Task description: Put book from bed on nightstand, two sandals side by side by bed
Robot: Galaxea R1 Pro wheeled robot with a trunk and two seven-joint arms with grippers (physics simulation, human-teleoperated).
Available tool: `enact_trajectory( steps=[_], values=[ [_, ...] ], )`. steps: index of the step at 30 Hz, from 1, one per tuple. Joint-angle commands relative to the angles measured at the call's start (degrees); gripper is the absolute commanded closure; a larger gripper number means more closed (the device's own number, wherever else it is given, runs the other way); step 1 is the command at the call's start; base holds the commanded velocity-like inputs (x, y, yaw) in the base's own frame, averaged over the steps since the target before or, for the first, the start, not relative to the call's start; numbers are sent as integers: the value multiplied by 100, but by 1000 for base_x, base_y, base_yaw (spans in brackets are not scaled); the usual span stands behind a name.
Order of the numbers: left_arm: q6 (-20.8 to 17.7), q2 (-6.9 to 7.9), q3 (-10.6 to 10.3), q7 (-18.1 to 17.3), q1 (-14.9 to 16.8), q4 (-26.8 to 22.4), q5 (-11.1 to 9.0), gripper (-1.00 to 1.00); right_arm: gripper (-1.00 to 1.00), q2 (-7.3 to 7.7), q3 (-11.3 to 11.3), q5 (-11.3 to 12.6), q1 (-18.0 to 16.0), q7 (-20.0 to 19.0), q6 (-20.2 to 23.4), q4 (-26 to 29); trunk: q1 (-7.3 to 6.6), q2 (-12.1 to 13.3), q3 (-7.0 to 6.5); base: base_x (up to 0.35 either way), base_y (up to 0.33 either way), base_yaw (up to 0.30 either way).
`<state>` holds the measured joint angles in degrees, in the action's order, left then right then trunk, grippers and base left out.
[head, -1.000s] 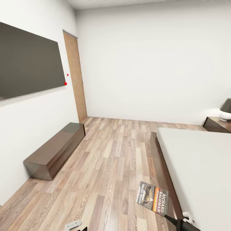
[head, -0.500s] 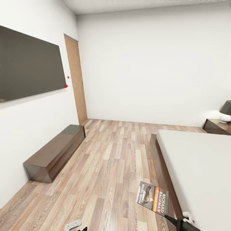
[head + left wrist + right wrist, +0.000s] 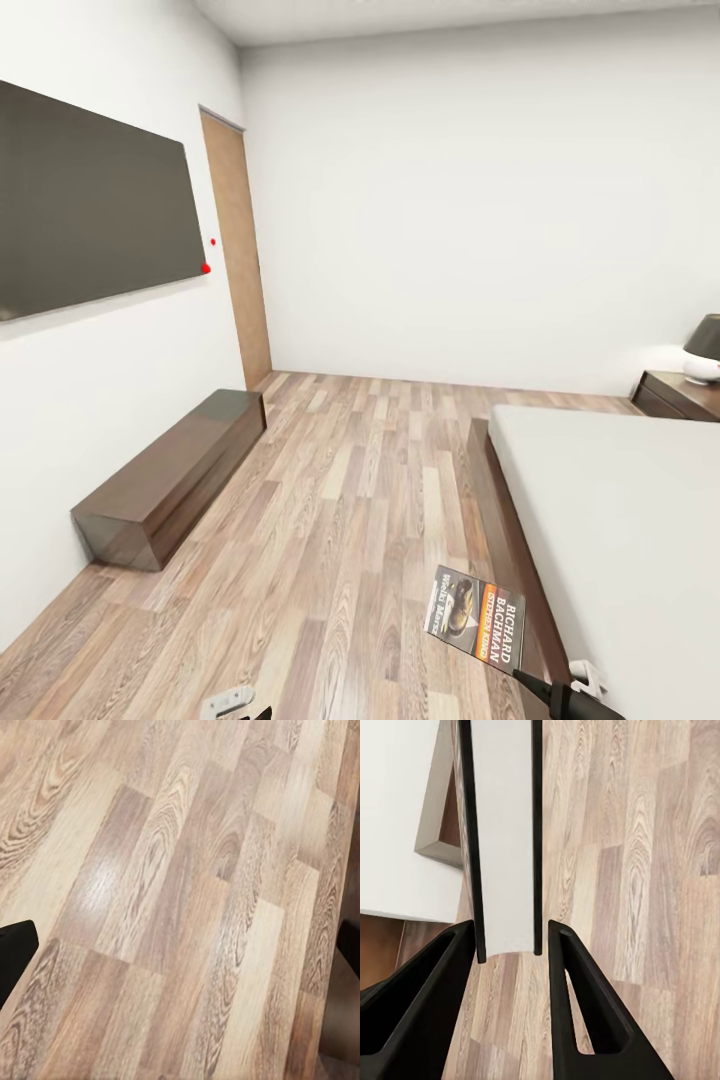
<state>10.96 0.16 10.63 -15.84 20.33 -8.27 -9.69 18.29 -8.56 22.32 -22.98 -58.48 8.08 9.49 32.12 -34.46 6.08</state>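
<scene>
At the near right, the right gripper (image 3: 510, 945) has its jaws closed on the book (image 3: 475, 622), held above the floor (image 3: 350, 520) just beside the bed (image 3: 620, 520) edge. The left jaws (image 3: 180, 945) are open over bare planks. Ahead, wide free floor runs between the low cabinet (image 3: 170, 480) and the bed; the nightstand (image 3: 680, 395) stands far right.

White walls (image 3: 450, 200) close in a room floored with light brown wood planks (image 3: 350, 500). At nine o'clock a large dark screen (image 3: 90, 200) hangs on the wall, a long low dark wooden cabinet (image 3: 170, 475) beneath it. At eleven o'clock stands a brown wood panel (image 3: 237, 250).
</scene>
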Motion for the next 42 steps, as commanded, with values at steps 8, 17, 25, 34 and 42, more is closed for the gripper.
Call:
enact_trajectory(
  steps=[8,17,25,34,42],
  values=[
    [3,1,10,-42,6,9,-60,-100,100,-1,-50,1,-5,-23,61,0,3,-8,10,272,0,0],
    [3,1,10,-42,6,9,-60,-100,100,-22,-50,1,-5,-23,58,0,3,-8,10,319,0,0],
    [3,1,10,-42,6,9,-60,-100,100,-29,-46,1,-5,-23,58,0,3,-8,10,321,0,-65],
    [3,1,10,-42,6,9,-60,-100,100,-27,-49,1,-5,-23,58,0,3,-8,10,321,0,-153],
    [3,1,10,-42,6,9,-60,-100,100,-27,-50,1,-5,-23,60,0,3,-8,10,321,0,-9]
  ],
)
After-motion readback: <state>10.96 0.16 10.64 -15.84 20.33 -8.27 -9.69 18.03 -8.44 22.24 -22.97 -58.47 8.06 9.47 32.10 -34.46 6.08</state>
